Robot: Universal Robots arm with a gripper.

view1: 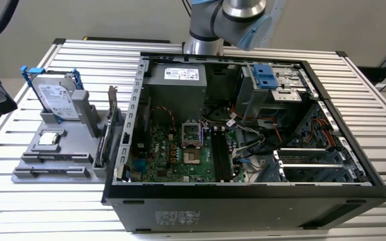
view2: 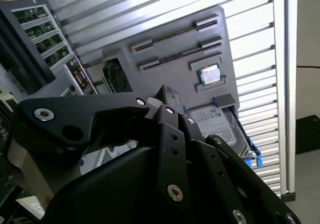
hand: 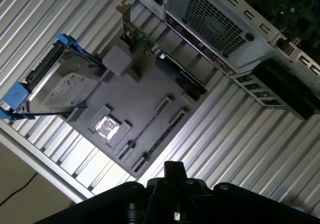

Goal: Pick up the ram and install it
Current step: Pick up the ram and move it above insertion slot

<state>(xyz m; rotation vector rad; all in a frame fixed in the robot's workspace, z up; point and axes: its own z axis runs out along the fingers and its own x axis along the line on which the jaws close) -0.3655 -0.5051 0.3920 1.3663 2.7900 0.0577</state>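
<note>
The step in hand is the approach for the pick, with nothing grasped yet: in the first wrist view the black, link-armed gripper (hand: 174, 170) hangs high, its jaws pressed together on nothing, well apart from the flat grey plastic holder (hand: 140, 92) below; the ram (hand: 144, 128), a long, thin circuit-board stick, seems to stand on edge there as a narrow strip between two end clips, though seen edge-on it is hard to make out; near it sit a square silver processor chip (hand: 106, 127), a silver hard drive (hand: 60, 87) in a blue frame, and a taller dark expansion card (hand: 150, 42) with a metal bracket; a grasp on so thin a board would, I judge, call for the jaws to spread and line up squarely across its faces; the long black slots (view1: 221, 155) in the open black computer case (view1: 247, 193) look unfilled; all rests on a ribbed aluminium table (view1: 45, 211) before a plain pale wall (view1: 79, 17); the grey arm (view1: 210, 25) rises behind the case.
</note>
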